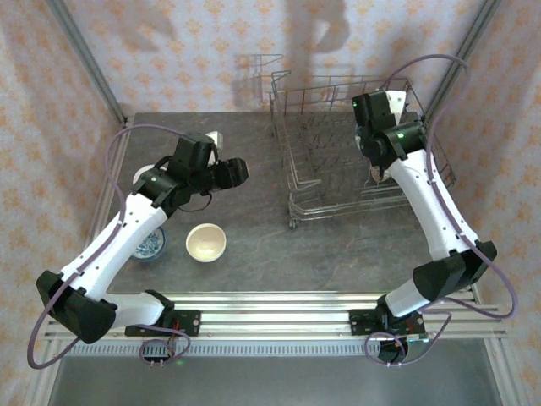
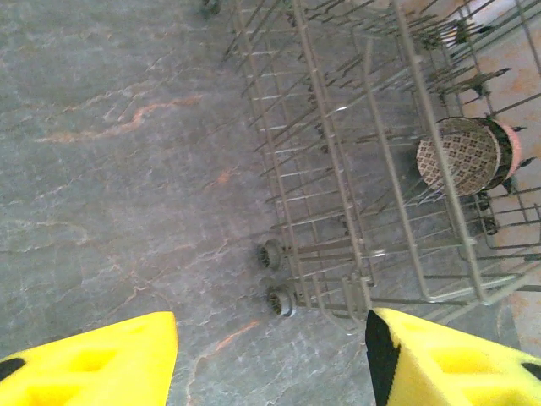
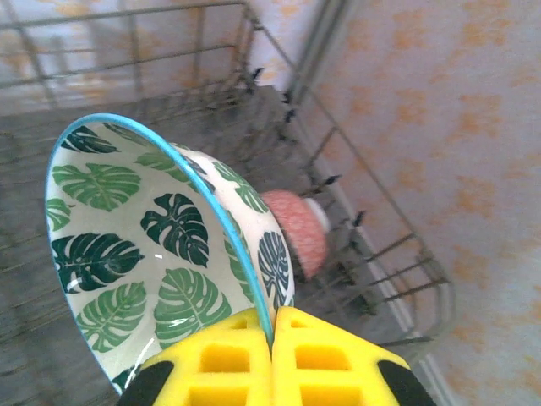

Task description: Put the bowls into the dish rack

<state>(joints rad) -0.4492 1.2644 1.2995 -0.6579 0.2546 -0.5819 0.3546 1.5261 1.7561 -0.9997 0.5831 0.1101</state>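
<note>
Our right hand (image 3: pixel 272 338) pinches the leafy bowl (image 3: pixel 127 245) by its rim to slot it edgewise into the dish rack (image 1: pixel 330 205); our left hand (image 2: pixel 270 364) is spread.

I work over a grey stone-look tabletop (image 1: pixel 254 254) streaked with rusty orange veins (image 2: pixel 127 118). At twelve o'clock stands the back wall (image 1: pixel 194 34), papered pale pink with small orange flower motifs. The same paper covers the left wall (image 1: pixel 38 144) at nine o'clock and the right wall (image 1: pixel 511 127) at three o'clock. Slanting aluminium posts (image 1: pixel 84 55) mark the far corners at eleven and one. Soft dark shadows (image 1: pixel 317 25) fall on the back wall. Ribbed aluminium rails (image 1: pixel 270 306) run along the table edge at six o'clock.
</note>
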